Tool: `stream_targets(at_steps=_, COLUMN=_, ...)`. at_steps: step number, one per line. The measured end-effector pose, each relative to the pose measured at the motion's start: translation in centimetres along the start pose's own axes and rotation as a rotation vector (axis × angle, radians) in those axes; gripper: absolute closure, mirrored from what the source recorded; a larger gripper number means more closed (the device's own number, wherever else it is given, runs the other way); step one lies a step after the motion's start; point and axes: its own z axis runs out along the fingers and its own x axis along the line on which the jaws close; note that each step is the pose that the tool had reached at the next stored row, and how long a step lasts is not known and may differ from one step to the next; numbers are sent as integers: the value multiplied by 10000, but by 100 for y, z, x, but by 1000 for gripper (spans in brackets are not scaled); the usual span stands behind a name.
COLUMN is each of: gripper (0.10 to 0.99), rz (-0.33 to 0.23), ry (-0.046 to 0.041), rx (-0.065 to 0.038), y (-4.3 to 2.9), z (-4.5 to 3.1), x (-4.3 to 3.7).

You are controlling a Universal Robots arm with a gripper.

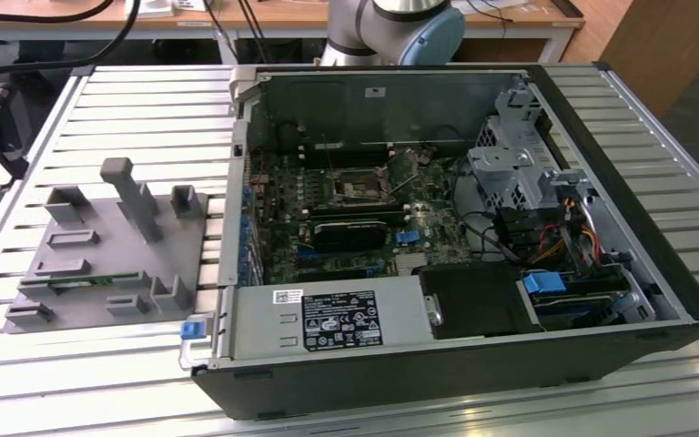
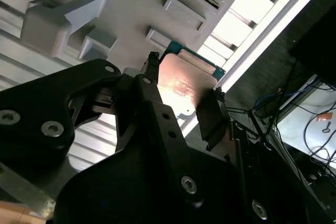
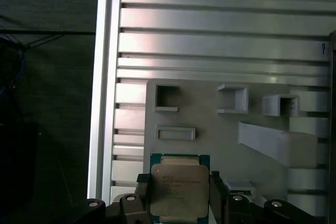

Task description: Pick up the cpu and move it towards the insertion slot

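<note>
In both wrist views the cpu [image 3: 178, 188] [image 2: 185, 83], a flat square chip with a silvery top and a thin green rim, sits between my gripper's two black fingers. One finger [image 3: 143, 199] presses on each side, so my gripper [image 3: 180, 199] [image 2: 181, 97] is shut on it. Behind the chip lies the grey tray [image 3: 210, 129] [image 2: 131, 9], and the two do not touch. The insertion slot [image 1: 359, 188], a square socket with a metal frame and a dark centre, sits on the green board inside the open computer case, to the exterior view's right of the tray [image 1: 95, 223].
The grey tray has raised posts and pockets, and a green memory stick [image 1: 83, 282] lies in it. The black computer case [image 1: 641, 237] holds cables, a drive cage and a long black block [image 1: 349, 232]. The slatted metal table [image 1: 131, 100] ends close beside the tray.
</note>
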Motion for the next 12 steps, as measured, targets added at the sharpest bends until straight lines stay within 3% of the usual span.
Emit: stream_targets(at_steps=12, gripper=553, rz=0, ry=0, rx=0, y=10, z=-141, x=2)
